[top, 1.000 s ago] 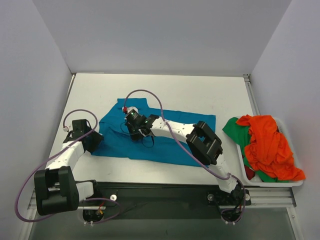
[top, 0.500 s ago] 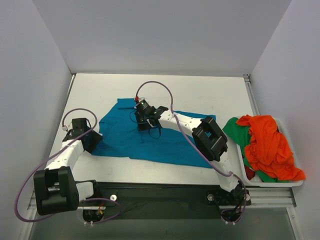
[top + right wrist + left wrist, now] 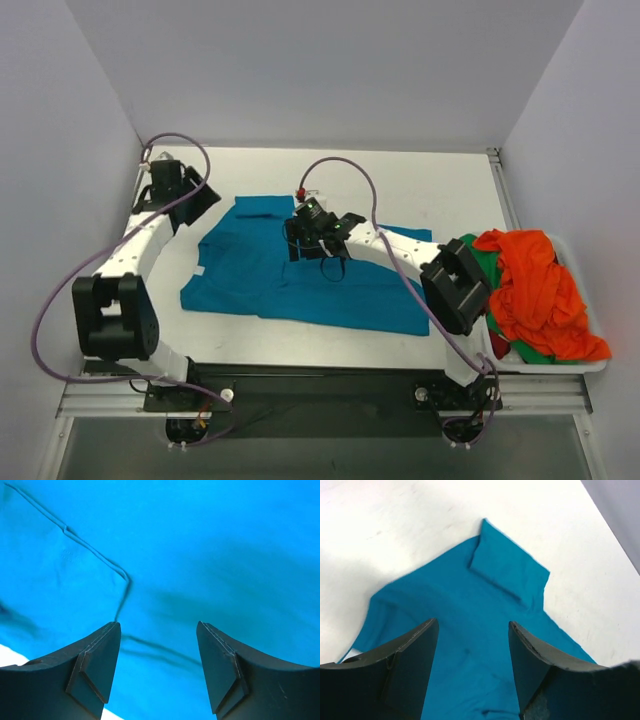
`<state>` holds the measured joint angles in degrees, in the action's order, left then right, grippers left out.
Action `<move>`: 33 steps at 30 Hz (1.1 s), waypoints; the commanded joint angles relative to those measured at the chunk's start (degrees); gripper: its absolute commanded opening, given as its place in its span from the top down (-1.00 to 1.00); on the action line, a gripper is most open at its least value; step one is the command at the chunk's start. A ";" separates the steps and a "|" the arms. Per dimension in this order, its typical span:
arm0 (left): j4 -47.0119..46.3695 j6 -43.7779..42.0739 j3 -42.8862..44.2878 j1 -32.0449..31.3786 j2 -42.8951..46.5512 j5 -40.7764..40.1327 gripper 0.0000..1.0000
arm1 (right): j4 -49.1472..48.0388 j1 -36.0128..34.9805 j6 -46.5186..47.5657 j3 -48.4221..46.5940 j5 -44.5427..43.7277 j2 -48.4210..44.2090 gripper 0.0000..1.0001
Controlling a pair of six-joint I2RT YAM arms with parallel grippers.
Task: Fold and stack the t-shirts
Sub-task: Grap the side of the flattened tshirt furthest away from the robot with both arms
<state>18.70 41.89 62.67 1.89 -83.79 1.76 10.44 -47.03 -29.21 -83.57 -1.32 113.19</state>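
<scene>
The teal-blue t-shirt point(image 3: 300, 285) lay spread nearly flat on the white table point(image 3: 420, 180), long side running left to right, with a short sleeve-like flap point(image 3: 507, 572) sticking out at its far left. The orange-red shirt point(image 3: 535, 290) and the green one point(image 3: 465, 258) sat heaped together in the white tray point(image 3: 592, 368) at the right edge, well apart from my working area. I judged the teal cloth to be light, limp and a little clingy on the tabletop: it would not hold any shape, it would drape and drag if I lifted it by one point, and a shallow pinch could catch only the top layer. A raised crease and a stitched seam point(image 3: 95, 555) showed in the right wrist view, so the fabric was already bunching there. The left gripper point(image 3: 472, 624) hung over the table just beside the shirt's far left part, fingers spread wide and holding nothing. The right gripper point(image 3: 158, 625) sat low over the middle of the shirt, also spread wide and empty; I could not tell whether its tips touched the cloth. I reckoned the best holds were at the hems and corners, one in each gripper on the same edge, so the fold would carry over evenly instead of twisting.
</scene>
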 commanded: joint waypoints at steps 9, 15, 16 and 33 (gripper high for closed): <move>6.43 -13.14 39.15 -7.25 -34.32 -5.01 -0.28 | -0.42 5.80 -3.66 14.66 -4.48 -18.70 -0.23; 10.57 -16.40 47.71 -8.39 -44.96 -5.89 -0.18 | -0.59 12.39 -3.84 19.14 -1.06 -24.15 -0.22; 11.27 -16.66 48.85 -8.57 -46.45 -6.24 -0.18 | -0.59 13.01 -3.66 19.49 -0.79 -24.67 -0.22; 10.57 -17.72 51.14 -10.15 -52.00 -7.12 -0.01 | -0.95 25.31 -3.57 26.00 0.80 -27.14 -0.21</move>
<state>29.52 24.95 110.30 -8.32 -134.43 -5.72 9.23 -23.20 -32.40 -58.13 -0.43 89.12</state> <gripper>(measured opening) 0.522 0.605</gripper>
